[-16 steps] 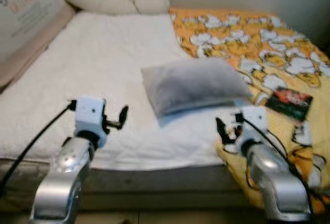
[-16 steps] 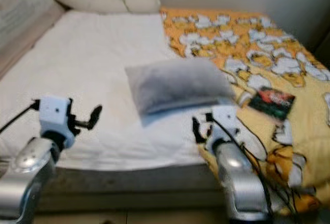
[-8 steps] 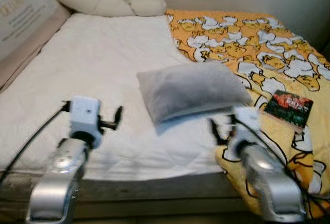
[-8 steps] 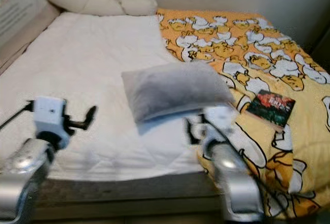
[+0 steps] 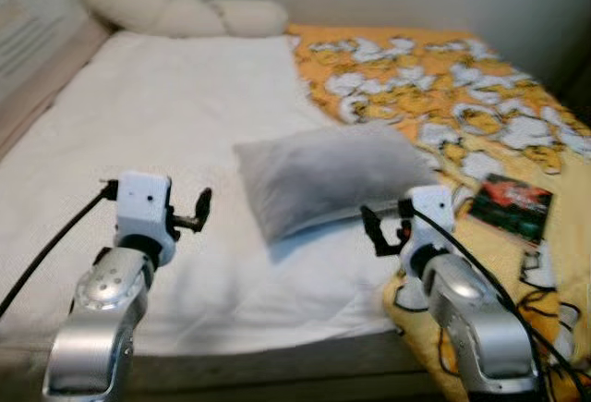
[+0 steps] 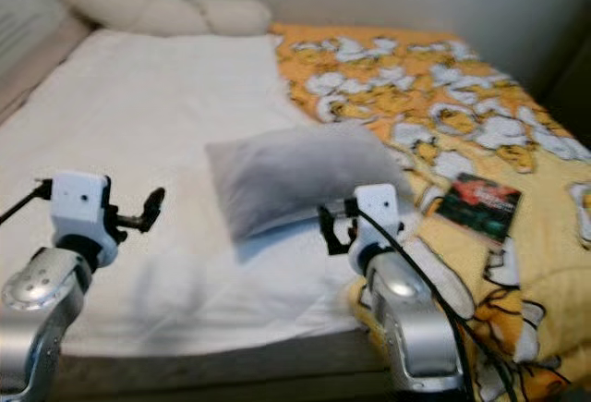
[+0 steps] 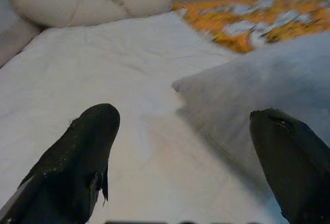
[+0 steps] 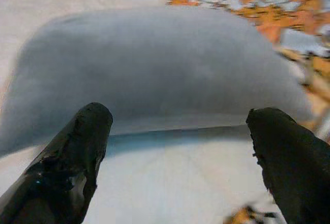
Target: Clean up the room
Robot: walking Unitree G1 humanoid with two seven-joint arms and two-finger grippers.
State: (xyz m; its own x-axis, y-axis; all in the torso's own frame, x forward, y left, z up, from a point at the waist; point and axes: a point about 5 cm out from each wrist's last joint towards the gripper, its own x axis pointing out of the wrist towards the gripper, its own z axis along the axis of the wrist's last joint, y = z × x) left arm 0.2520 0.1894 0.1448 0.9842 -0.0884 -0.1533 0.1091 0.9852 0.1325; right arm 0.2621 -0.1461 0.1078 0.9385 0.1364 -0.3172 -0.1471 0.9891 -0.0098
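Observation:
A grey pillow lies across the middle of the white bed sheet, its right end touching an orange duck-print blanket. My right gripper hovers open just before the pillow's near edge; in the right wrist view the pillow spans the gap between the fingers. My left gripper is open above the sheet, to the left of the pillow and apart from it. In the left wrist view the pillow's corner lies ahead, off to one side. A dark book or packet rests on the blanket.
A long cream bolster lies along the head of the bed by the wall. A headboard panel runs down the left side. The bed's front edge is close below my arms. Black cables trail from both wrists.
The view has shifted as the camera moved. Both arms have come forward over the bed, and my right gripper now stands nearer the pillow's front edge.

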